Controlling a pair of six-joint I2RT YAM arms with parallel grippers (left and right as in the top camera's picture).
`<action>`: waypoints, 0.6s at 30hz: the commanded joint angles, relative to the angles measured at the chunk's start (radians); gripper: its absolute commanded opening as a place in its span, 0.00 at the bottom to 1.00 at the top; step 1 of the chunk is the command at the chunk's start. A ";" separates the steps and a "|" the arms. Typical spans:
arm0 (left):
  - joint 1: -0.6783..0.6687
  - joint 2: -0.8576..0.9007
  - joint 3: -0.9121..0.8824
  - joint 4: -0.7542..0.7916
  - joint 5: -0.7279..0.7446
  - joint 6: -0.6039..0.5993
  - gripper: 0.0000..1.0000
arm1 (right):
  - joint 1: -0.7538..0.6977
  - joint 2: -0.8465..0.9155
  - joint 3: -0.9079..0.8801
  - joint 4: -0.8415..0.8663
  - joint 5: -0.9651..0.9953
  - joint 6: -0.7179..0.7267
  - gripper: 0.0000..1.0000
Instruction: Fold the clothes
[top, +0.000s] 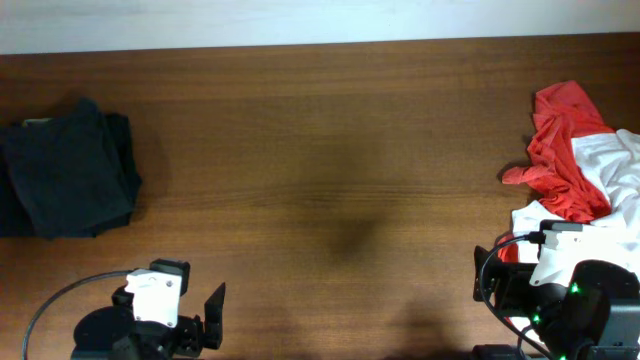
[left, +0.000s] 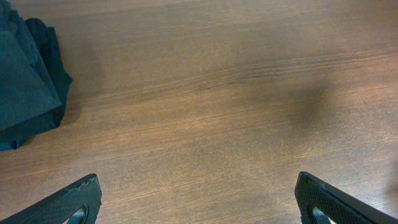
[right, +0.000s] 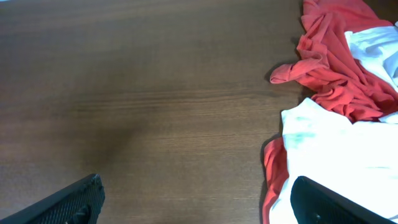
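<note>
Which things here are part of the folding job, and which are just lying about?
For the job: dark clothes at left; red and white clothes crumpled at right; left gripper and right gripper, both open.
Not for the job: wooden table; black cable by the left arm.

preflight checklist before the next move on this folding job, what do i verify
1. left tool open and empty: ok
2. right tool open and empty: ok
3. table shows bare wood in the middle to spread cloth on: ok
4. dark garment at the left is folded: ok, it looks like a compact stack
5. red and white cloth at the right is folded: not ok, it is a crumpled heap
6. that heap is one garment and not two: cannot tell
</note>
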 joint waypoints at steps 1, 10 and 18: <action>0.003 -0.002 -0.004 0.001 -0.005 -0.005 0.99 | -0.004 -0.005 -0.005 -0.001 0.012 -0.004 0.99; 0.003 -0.002 -0.004 0.002 -0.005 -0.005 0.99 | 0.075 -0.279 -0.170 0.172 -0.006 -0.056 0.99; 0.003 -0.002 -0.004 0.002 -0.005 -0.005 0.99 | 0.016 -0.513 -0.613 0.695 -0.152 -0.175 0.99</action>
